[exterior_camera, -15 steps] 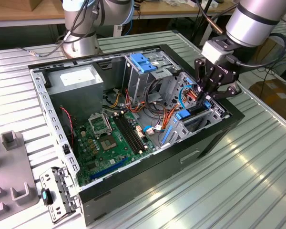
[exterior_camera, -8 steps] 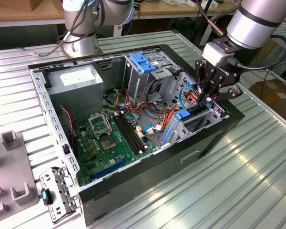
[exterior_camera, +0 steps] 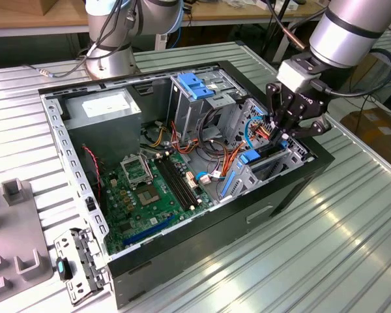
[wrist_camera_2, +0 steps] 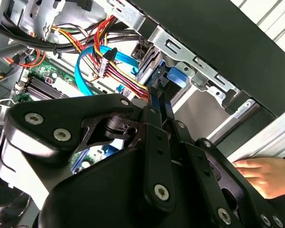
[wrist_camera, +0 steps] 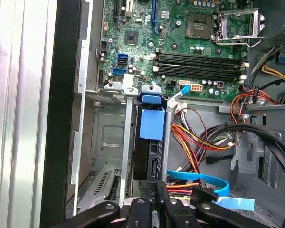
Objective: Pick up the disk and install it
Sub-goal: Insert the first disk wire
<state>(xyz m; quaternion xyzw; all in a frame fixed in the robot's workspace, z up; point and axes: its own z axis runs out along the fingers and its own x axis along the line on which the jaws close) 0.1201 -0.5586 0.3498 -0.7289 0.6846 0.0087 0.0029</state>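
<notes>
The disk (wrist_camera: pixel 144 156) stands on edge in the metal drive bay (exterior_camera: pixel 274 163) at the case's front corner, with its blue plastic rail and tab (wrist_camera: pixel 151 124) toward the motherboard. In the second wrist view the disk's blue rail (wrist_camera_2: pixel 174 76) shows just past my fingertips. My gripper (exterior_camera: pixel 283 135) reaches down into the bay from above. Its two black fingers lie pressed close together (wrist_camera_2: pixel 157 92), narrower than the disk, with their tips at the disk's near end (wrist_camera: pixel 156 186).
The open computer case (exterior_camera: pixel 247 215) lies on a ribbed metal table. Inside are the motherboard (exterior_camera: pixel 150 189), a grey power-supply box (exterior_camera: pixel 104 111), a bare blue bracket (exterior_camera: pixel 194 85) and bundled cables (wrist_camera: pixel 199 142) beside the bay. A person's hand (wrist_camera_2: pixel 263 173) rests outside the case wall.
</notes>
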